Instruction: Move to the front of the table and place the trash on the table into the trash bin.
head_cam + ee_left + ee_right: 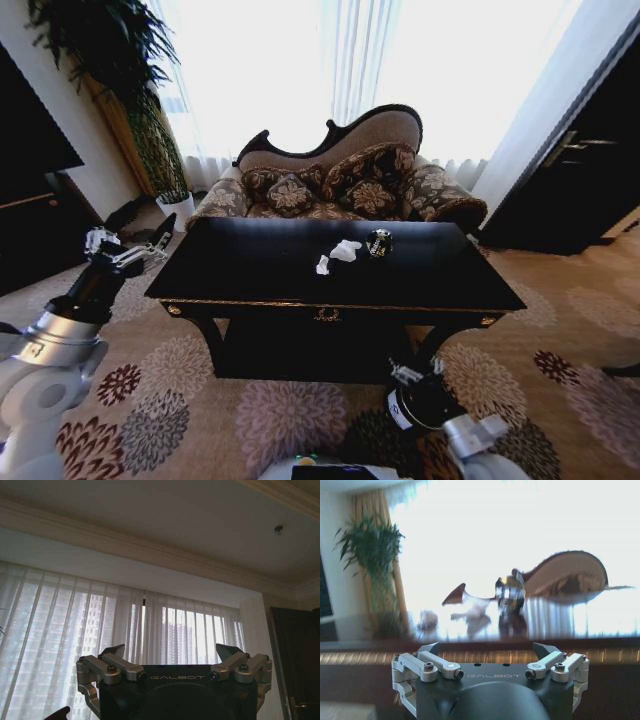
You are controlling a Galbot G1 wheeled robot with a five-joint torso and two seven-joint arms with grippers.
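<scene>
The glossy black table (260,270) with gold trim stands straight ahead of me. On its top lie two white paper wads (345,250) (322,265) and a dark shiny lump (379,242), close together right of centre. My left gripper (130,245) is open and held up beside the table's left end; the left wrist view has it (170,650) pointing at the curtains and ceiling. My right gripper (418,372) is open, low before the table's front right. From there the gripper (487,647) faces the gold-trimmed edge (520,655), the lump (509,592) and a wad (475,611). The trash bin is out of view.
A patterned sofa (340,185) sits right behind the table. A tall plant (130,90) in a white pot (178,208) stands at the back left by a dark cabinet (30,200). A dark door (590,160) is at the right. Patterned carpet (180,400) surrounds the table.
</scene>
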